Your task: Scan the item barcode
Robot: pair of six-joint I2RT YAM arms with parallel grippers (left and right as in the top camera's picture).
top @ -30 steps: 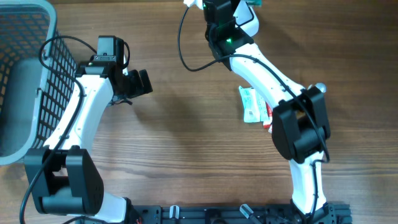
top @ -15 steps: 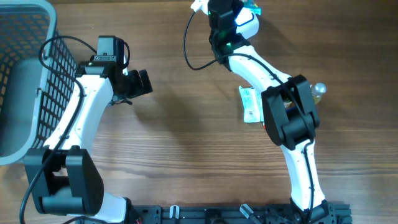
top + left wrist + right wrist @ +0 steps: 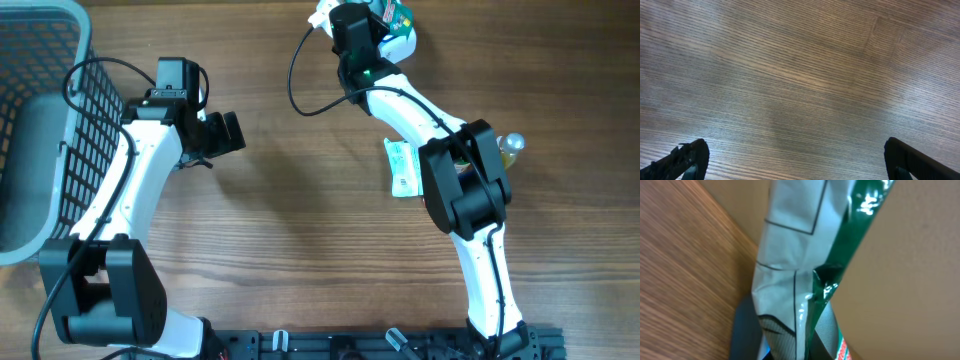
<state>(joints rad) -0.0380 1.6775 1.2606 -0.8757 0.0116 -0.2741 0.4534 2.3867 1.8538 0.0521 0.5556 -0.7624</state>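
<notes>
Right fingers (image 3: 746, 330) clamped on glossy green-and-white foil packet (image 3: 790, 270), held upright at far edge of wooden desk (image 3: 300, 220), well right of grey mesh basket (image 3: 40, 100). Left fingers (image 3: 687, 157) wide apart over bare wood, near the basket's right side

Soft, even light from above leaves only faint shadows on the brown wood-grain surface (image 3: 300, 230), with a pale sheen across it in the left wrist view. Close to the right wrist lens, the glossy green-and-white foil packet (image 3: 785, 245) blurs slightly and carries small white glare spots.
</notes>
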